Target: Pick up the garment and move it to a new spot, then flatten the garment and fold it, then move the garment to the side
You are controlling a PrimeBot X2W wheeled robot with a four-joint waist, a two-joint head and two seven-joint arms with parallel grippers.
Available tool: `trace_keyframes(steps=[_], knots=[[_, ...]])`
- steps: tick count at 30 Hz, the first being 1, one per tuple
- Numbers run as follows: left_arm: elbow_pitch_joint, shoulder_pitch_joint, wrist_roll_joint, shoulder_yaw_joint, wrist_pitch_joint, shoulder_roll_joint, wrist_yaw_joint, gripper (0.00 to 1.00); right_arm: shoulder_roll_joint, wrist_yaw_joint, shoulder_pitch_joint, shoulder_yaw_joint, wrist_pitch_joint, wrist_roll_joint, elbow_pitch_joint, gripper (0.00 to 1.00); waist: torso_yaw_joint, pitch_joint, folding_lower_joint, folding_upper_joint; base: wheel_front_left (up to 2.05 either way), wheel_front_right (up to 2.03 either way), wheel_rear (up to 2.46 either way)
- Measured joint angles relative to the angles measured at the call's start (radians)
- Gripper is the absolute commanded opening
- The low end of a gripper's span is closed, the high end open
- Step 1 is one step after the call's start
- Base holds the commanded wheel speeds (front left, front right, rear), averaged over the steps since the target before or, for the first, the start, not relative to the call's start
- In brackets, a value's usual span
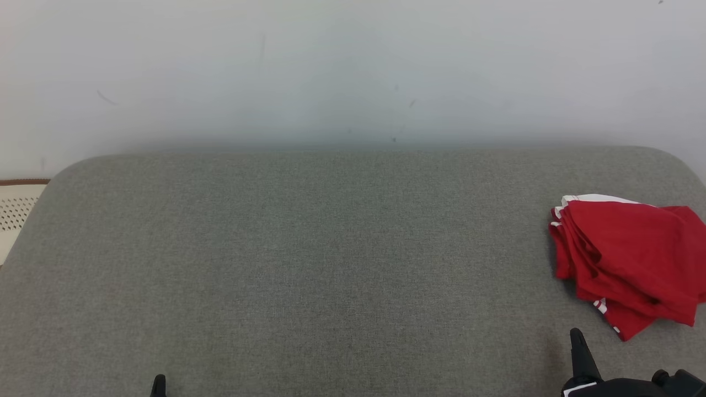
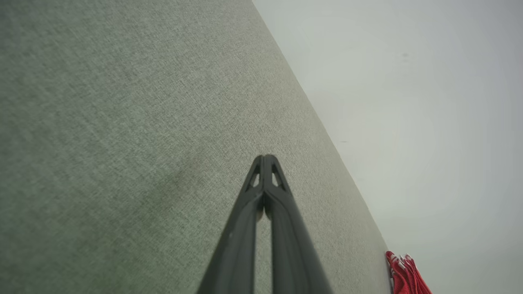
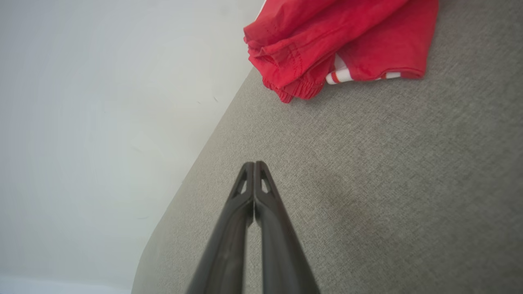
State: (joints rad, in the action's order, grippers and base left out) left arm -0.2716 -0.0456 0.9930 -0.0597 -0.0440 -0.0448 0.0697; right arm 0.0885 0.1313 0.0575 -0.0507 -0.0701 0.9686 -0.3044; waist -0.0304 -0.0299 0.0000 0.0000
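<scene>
The red garment [image 1: 629, 259] lay in a loose folded bundle on the grey upholstered surface [image 1: 331, 248], far over on the robot's right and close to that surface's right end. Its layered red edges faced left in the head view. A white panel showed along the far edge, and red-and-white striped trim showed at the near corner.

The right gripper [image 1: 575, 334] stood just nearer than the bundle and slightly to its left. Its dark fingers pointed up toward the garment's near left corner, close to it but apart from the cloth. In the right wrist view the two fingers met at the tip [image 3: 254, 164], clenched on nothing, above bare grey fabric. The garment [image 3: 327, 36] lay ahead of them and a little to the right, with a gathered elastic hem at its nearest fold and a band of open cushion between cloth and fingertips.

The left gripper [image 1: 159, 381] showed as a dark tip at the bottom edge of the head view, well apart from the garment with most of the cushion between them. In its own wrist view the fingers [image 2: 265, 157] were pressed together and empty over the grey weave, and the garment [image 2: 406, 275] appeared as a small red patch at the far edge of the surface, low and to the right.

Beyond the cushion lay a pale plain background [image 1: 353, 71].
</scene>
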Motion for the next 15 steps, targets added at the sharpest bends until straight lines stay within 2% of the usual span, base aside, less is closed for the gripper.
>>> trace_keyframes(steps=[15], knots=[[0.012, -0.016, 0.152, -0.012, 0.039, -0.001, 0.016, 0.0, -0.001, 0.0, 0.013, 0.031, 0.036, 0.166, 0.019, 0.0, 0.006, 0.006, 0.0, 0.0, 0.0, 0.0, 0.0]])
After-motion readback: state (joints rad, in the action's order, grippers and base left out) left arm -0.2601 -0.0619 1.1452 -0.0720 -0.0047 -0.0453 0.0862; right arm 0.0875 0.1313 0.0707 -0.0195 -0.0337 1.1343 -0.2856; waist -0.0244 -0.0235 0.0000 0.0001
